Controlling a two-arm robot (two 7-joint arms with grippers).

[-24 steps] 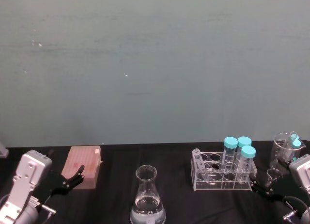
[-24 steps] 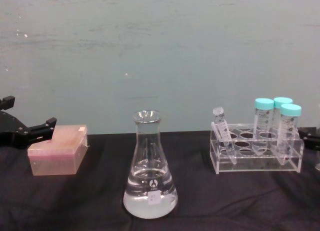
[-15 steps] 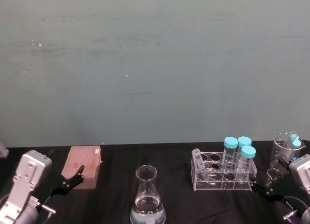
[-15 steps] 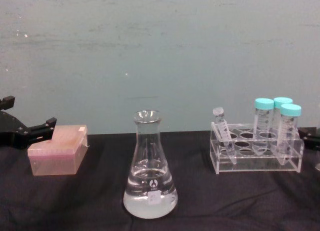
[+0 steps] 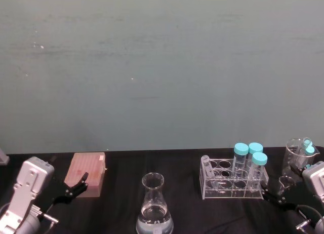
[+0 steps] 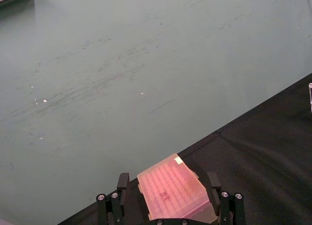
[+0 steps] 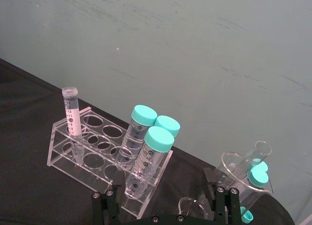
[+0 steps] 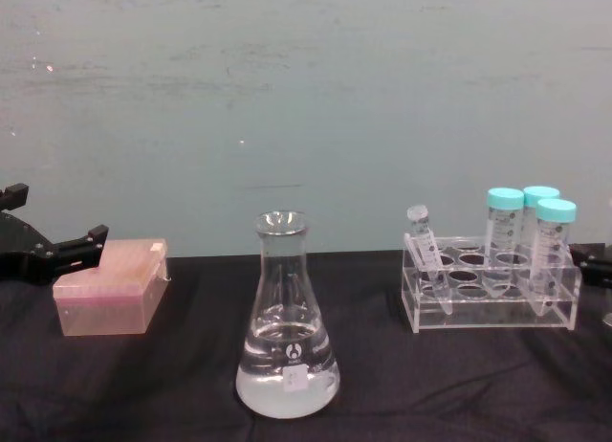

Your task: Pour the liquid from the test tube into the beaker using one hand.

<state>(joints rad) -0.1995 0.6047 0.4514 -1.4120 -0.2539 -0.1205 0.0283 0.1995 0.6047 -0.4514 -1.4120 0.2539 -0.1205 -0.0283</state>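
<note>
our right gripper (image 7: 163,196) is spread open just right of the rack (image 8: 497,308). the test tube (image 5: 206,165) leans near-upright at the rack's left end, towards the beaker (image 8: 287,337). right arm's nearer. the left gripper (image 5: 76,186) is spread open by the pink box (image 8: 105,298).

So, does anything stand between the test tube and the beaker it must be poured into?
Nothing visible does. The test tube leans at the rack's left end; bare black cloth separates it from the beaker. The teal-capped tubes stand at the rack's right end.
</note>
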